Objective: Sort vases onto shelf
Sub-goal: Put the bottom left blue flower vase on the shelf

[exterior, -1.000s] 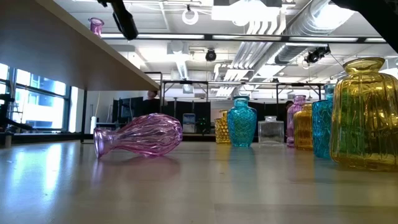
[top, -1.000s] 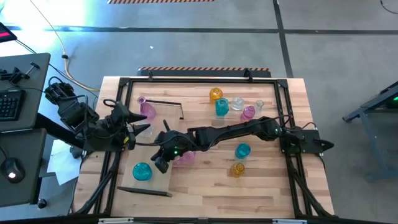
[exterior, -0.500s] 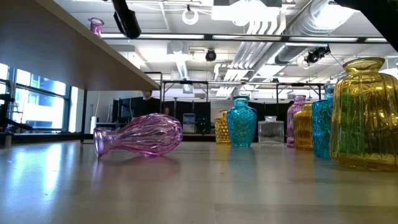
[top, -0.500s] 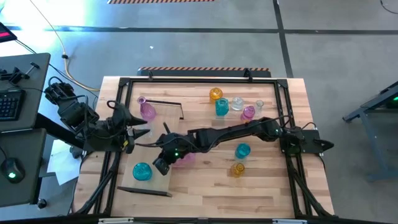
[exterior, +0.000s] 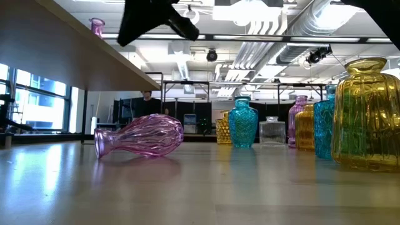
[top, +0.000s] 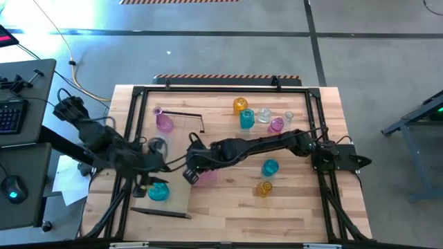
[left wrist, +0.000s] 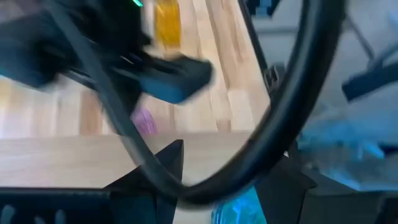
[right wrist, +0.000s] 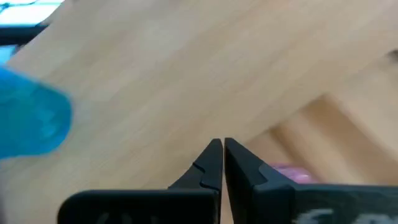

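A teal vase (top: 158,191) stands on the light-wood shelf (top: 181,149) at the counter's (top: 297,207) left, and a pink vase (top: 205,176) lies on its side beside the shelf's edge. The left gripper (top: 154,181) hovers spread apart right at the teal vase. The right gripper (top: 190,174) is clenched empty beside the pink one.

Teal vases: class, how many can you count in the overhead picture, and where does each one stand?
3. One teal vase on the shelf under the left gripper, one in the far cluster, one mid-table. Arms may hide others.
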{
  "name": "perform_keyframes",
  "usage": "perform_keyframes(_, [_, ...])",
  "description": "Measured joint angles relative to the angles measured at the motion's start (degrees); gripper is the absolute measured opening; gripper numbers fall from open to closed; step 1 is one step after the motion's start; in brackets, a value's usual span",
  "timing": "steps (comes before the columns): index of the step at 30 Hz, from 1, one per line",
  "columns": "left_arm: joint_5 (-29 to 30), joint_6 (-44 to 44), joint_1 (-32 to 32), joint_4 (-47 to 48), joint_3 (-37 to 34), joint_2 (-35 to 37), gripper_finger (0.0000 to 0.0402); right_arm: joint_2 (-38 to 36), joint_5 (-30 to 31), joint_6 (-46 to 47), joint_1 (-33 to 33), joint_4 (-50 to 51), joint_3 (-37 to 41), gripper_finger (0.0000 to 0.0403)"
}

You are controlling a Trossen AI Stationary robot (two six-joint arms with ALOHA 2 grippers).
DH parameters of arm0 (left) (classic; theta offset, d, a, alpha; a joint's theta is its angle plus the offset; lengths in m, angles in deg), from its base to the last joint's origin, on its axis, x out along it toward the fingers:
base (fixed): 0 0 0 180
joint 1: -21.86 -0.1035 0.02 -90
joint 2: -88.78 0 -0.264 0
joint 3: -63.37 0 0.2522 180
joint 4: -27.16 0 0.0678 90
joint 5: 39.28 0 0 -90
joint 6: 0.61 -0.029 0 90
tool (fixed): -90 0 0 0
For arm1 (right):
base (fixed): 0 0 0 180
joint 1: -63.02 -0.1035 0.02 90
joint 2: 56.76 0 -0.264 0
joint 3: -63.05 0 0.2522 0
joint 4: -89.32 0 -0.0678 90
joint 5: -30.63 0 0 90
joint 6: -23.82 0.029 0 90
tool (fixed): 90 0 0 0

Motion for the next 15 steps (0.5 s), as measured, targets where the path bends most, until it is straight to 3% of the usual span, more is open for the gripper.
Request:
perform_keyframes(4, [-3.7,-2.0,-1.2,0.1,0.0,-2.6,0.0170,-1.8,5.1,0.6,0.8,9.7,-0.1,0.0000])
perform_keyframes(9, [-4.1,-2.8,-2.6,-0.7,0.0,-4.2,0.0170,-4.2,8.5,-0.7,1.5,17.4,-0.2,0.0000])
perform_keyframes(15, [1.6,1.0,-3.7,-0.6,0.0,-2.1,0.0170,-5.3,7.6,-4.5,1.8,17.9,-0.2,0.0000])
